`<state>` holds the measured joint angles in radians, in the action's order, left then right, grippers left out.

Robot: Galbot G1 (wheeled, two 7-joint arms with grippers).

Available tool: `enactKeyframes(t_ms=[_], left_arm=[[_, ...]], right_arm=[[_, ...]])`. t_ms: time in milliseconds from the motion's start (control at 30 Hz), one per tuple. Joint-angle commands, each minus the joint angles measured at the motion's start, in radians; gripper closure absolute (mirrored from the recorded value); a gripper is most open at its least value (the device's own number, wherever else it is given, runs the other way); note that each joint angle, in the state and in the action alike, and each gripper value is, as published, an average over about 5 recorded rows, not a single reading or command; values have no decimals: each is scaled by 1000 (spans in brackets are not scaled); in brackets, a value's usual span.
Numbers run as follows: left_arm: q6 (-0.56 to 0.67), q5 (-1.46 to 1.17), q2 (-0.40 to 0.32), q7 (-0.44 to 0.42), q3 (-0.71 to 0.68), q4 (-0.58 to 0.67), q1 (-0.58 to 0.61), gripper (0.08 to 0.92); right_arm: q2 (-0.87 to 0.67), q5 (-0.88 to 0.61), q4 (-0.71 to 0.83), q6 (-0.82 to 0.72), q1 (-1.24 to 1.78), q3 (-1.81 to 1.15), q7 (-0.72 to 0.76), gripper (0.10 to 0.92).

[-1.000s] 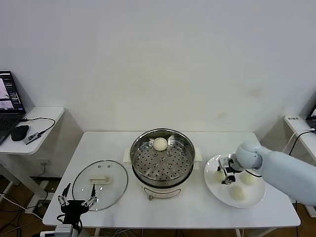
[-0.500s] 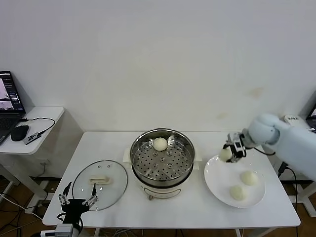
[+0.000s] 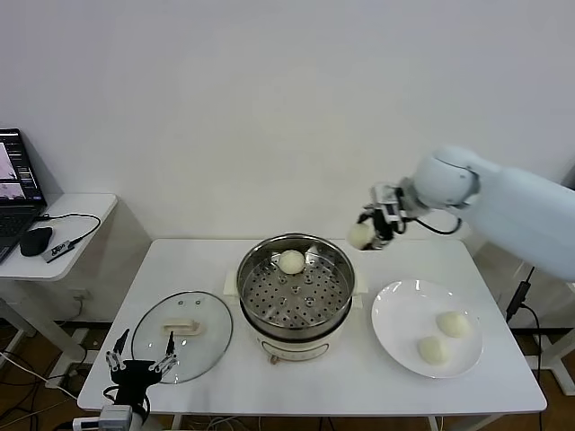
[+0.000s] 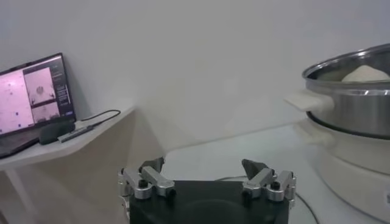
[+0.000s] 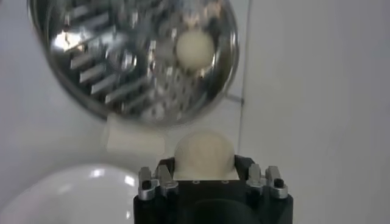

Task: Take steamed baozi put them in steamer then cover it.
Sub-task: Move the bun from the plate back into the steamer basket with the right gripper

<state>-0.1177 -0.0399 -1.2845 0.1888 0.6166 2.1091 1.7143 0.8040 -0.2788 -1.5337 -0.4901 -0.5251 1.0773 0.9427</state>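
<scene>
My right gripper (image 3: 368, 230) hangs in the air just right of the steamer's (image 3: 244, 280) back rim, shut on a cream-white baozi (image 3: 360, 236). In the right wrist view that baozi (image 5: 204, 153) sits between the fingers, with the steamer (image 5: 103, 73) below and beyond it. One baozi (image 3: 291, 261) lies on the perforated tray at the back. Two more baozi (image 3: 453, 324) (image 3: 433, 349) rest on the white plate (image 3: 399, 314) at the right. The glass cover (image 3: 208, 337) lies flat on the table, left of the steamer. My left gripper (image 3: 140, 364) is parked open at the table's front left edge.
A side table at the far left carries a laptop (image 3: 16, 184) and a mouse (image 3: 36, 241). Another small table (image 3: 539, 226) with cables stands at the far right. The white wall runs close behind the work table.
My right gripper lifted a baozi off the plate and carried it up and to the left, toward the steamer. The plate now holds two. The left arm has not moved.
</scene>
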Motion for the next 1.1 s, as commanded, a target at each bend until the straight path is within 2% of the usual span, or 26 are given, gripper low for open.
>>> enactKeyframes(t_ms=[33, 500, 1100], left_arm=[[0, -1, -3, 0, 8, 0, 1, 177], [0, -1, -16, 0, 17, -3, -1, 177], [3, -2, -19, 1, 16, -8, -4, 177]], right_arm=[[245, -155, 14, -106, -19, 52, -89, 406], [399, -199, 82, -183, 126, 86, -232, 406], [438, -135, 146, -198, 165, 99, -251, 406]])
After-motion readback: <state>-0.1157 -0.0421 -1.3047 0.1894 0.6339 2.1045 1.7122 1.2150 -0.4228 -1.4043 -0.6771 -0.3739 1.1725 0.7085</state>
